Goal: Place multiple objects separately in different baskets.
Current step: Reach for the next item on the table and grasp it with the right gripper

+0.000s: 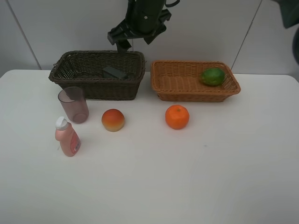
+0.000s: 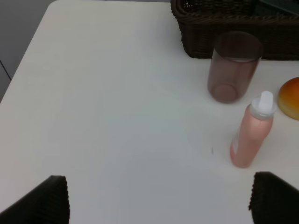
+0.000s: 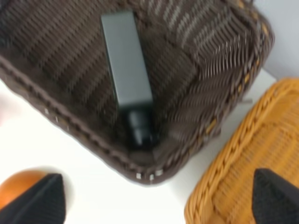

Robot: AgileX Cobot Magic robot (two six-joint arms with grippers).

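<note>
The dark brown basket (image 1: 96, 74) holds the black bottle (image 1: 114, 72), lying flat; both show in the right wrist view, basket (image 3: 196, 60) and bottle (image 3: 126, 65). The light basket (image 1: 187, 81) holds the green fruit (image 1: 213, 76). On the table stand the purplish cup (image 1: 73, 104) and the pink bottle (image 1: 67, 137); the peach (image 1: 113, 120) and the orange (image 1: 177, 116) lie in front of the baskets. My right gripper (image 1: 133, 37) (image 3: 156, 200) hangs open and empty above the dark basket. My left gripper (image 2: 163, 200) is open and empty over bare table, near the cup (image 2: 233, 65) and pink bottle (image 2: 252, 133).
The white table (image 1: 187, 177) runs wide in front of the objects. A grey wall stands just behind the baskets. A dark arm part (image 1: 289, 14) shows at the top right corner. The left arm is out of the exterior view.
</note>
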